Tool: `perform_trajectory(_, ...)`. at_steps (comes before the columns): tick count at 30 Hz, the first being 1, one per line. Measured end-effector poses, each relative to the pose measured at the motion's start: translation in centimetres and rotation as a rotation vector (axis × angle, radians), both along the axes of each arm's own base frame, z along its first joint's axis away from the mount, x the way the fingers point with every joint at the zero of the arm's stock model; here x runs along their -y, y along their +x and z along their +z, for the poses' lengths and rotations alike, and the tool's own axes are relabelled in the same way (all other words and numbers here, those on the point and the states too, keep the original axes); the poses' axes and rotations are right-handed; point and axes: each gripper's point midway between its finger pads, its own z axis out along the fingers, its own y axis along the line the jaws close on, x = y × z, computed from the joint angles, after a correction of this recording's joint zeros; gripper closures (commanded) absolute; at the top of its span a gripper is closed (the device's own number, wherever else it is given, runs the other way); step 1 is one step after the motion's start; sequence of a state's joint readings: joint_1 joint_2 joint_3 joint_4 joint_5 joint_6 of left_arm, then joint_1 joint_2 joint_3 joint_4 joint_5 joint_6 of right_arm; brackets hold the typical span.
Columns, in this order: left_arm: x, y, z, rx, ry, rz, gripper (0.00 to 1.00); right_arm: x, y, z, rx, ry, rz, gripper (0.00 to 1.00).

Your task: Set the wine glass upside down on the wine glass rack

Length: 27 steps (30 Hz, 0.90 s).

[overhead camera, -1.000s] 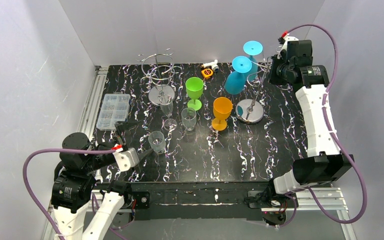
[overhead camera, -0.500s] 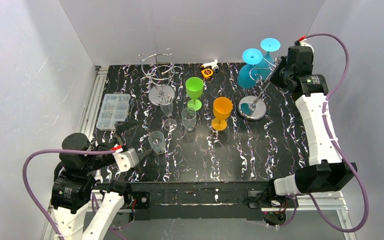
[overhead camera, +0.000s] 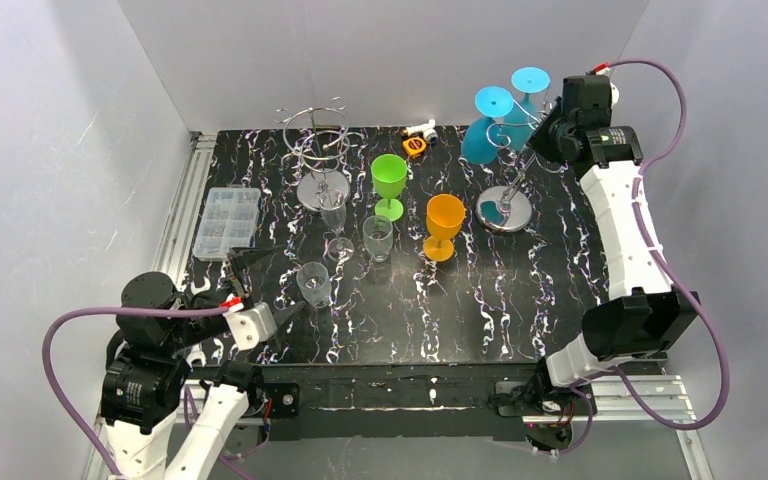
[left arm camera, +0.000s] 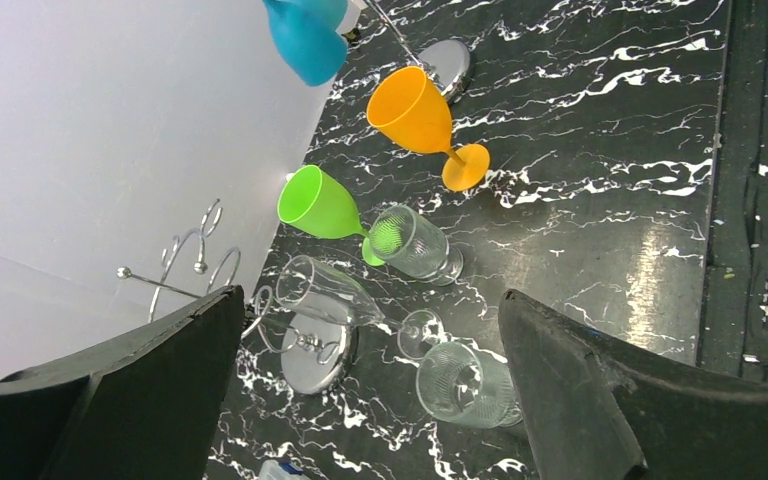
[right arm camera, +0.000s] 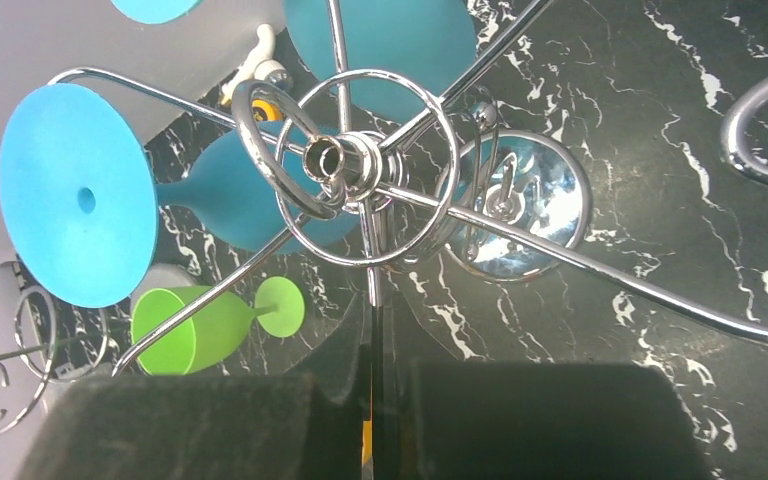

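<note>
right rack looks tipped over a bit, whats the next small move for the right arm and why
Probably ease the right end effector leftward to stand the right rack upright before releasing: it is shut on a rack wire, the stem leans right, and blue glasses hang from it.

Black marbled table [overhead camera: 480, 310] bears an upright rack [overhead camera: 322, 188], a tilted rack [overhead camera: 505, 212], green goblet [overhead camera: 389, 185], orange goblet [overhead camera: 444, 226], clear glasses [overhead camera: 377, 238].

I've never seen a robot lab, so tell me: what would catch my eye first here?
The two bright blue glasses hanging upside down on a leaning wire rack at the far right, where the right gripper is shut on one of its wires. Next, the green glass and orange glass standing mid-table, with clear glasses in front of the open left gripper.
</note>
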<state>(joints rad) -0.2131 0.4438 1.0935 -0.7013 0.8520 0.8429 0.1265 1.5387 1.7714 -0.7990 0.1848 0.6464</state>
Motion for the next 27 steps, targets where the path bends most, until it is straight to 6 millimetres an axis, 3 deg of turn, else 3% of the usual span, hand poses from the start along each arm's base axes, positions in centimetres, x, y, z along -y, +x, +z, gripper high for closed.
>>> perform_trajectory(17,-0.2,-1.2,-0.8,-0.014,-0.005,-0.002,0.02,-1.7,2.1,0.1,0.025,0.114,-0.066,0.98)
perform_trajectory(23,-0.2,-1.4,-1.1,-0.031,-0.015,0.001,0.0,-1.8,2.2,0.7,0.042,0.127,-0.063,0.46)
perform_trajectory(25,-0.2,-1.5,-1.2,-0.04,-0.017,0.003,0.01,-2.1,2.1,1.0,0.043,0.133,-0.055,0.36)
perform_trajectory(27,-0.2,-1.5,-1.2,-0.049,-0.021,0.006,0.01,-2.3,2.3,1.5,0.056,0.137,-0.045,0.35)
